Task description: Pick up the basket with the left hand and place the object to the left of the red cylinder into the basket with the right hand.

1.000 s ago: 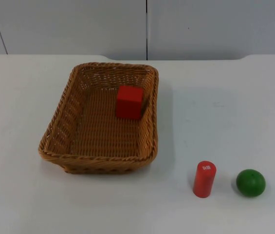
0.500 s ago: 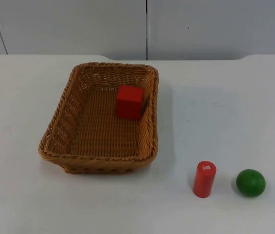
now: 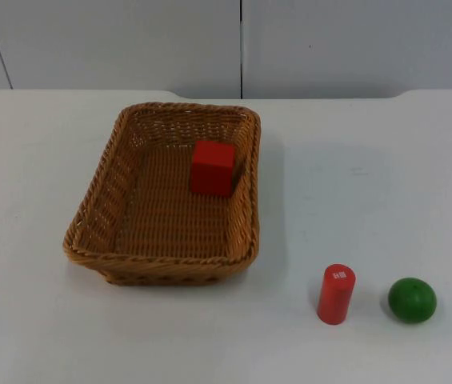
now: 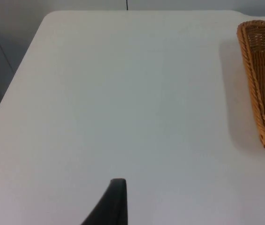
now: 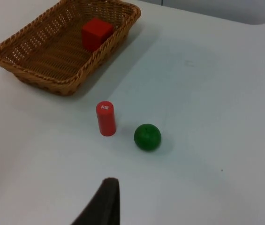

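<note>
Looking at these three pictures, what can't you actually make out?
- Left gripper: one black fingertip at the picture's edge; open or shut, unclear.
- Right gripper: the same.
- Basket: the left wrist picture's edge cuts it off.
- White mark on the red cylinder: too small to read.

The red cylinder (image 3: 336,294) bears a small white label on top, too small to read.
</note>
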